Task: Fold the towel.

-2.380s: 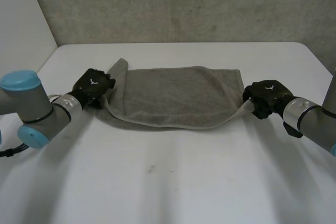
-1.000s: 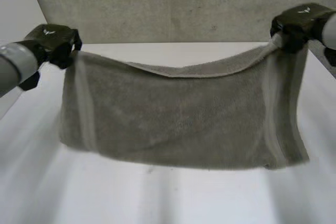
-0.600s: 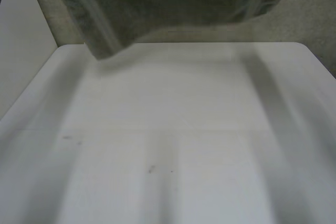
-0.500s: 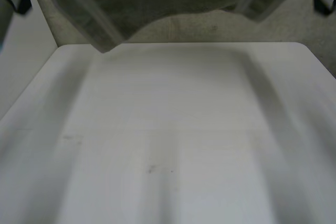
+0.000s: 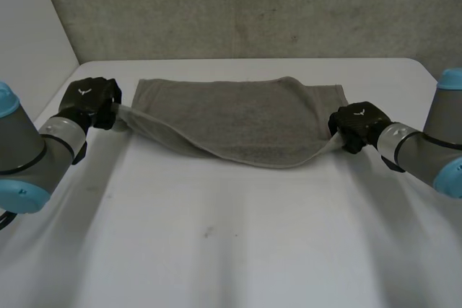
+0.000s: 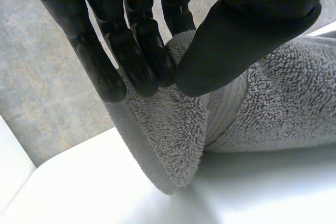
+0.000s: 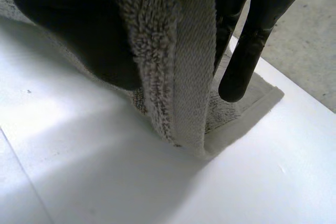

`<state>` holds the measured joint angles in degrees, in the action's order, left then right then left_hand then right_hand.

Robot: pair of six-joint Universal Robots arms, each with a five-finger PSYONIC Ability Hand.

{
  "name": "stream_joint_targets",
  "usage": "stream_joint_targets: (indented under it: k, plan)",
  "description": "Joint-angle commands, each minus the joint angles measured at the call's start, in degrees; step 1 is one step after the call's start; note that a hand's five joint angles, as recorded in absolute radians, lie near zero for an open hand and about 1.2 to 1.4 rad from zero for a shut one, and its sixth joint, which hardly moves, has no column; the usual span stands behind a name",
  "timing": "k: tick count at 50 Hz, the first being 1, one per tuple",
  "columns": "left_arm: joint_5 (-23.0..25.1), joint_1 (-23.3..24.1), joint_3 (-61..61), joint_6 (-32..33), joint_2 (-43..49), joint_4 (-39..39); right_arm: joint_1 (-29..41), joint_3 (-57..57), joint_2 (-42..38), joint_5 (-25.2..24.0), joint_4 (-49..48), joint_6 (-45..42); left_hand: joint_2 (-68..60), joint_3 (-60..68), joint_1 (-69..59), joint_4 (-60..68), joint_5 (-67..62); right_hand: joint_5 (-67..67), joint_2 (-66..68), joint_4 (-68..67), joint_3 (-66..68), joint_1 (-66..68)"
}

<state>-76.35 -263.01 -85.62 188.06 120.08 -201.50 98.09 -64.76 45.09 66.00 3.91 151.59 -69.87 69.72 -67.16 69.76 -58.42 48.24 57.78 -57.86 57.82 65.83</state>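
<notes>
The grey towel [image 5: 238, 117] lies across the far half of the white table [image 5: 216, 243], doubled over, with its upper layer's near edge sagging in a curve between my hands. My left hand [image 5: 90, 99] is at the towel's left end. In the left wrist view its fingers [image 6: 131, 56] and thumb pinch a towel [image 6: 168, 124] corner above the table. My right hand [image 5: 357, 124] holds the right end. In the right wrist view a towel [image 7: 184, 66] edge hangs between its thumb [image 7: 68, 35] and fingers, above a lower corner lying flat.
A grey concrete wall [image 5: 253, 5] stands behind the table's far edge, and a white panel [image 5: 29, 48] rises at the far left. The table's near half is bare white surface.
A second ago both hands held the towel hanging high, then swung it up. Now it is down on the table, with the hands low at its two ends.
</notes>
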Motion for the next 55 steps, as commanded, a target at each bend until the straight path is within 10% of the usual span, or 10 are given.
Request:
stream_joint_targets:
  k: [1, 55]
  plan:
    - [0.06, -0.49, -0.68, -0.06, -2.48, 0.4, -1.06, -7.64, 5.78, -0.34, -4.0, 0.9, -10.13, 10.28, -12.84, 10.24, -11.58, -9.63, -9.17, 9.25, -9.21, -17.22]
    - [-0.12, -0.31, -2.44, -0.5, -4.77, 0.49, -1.15, -29.19, 16.7, 2.21, -7.34, -3.23, -10.13, 10.28, -12.84, 10.24, -11.58, -21.27, -20.82, 20.9, -20.86, -28.86]
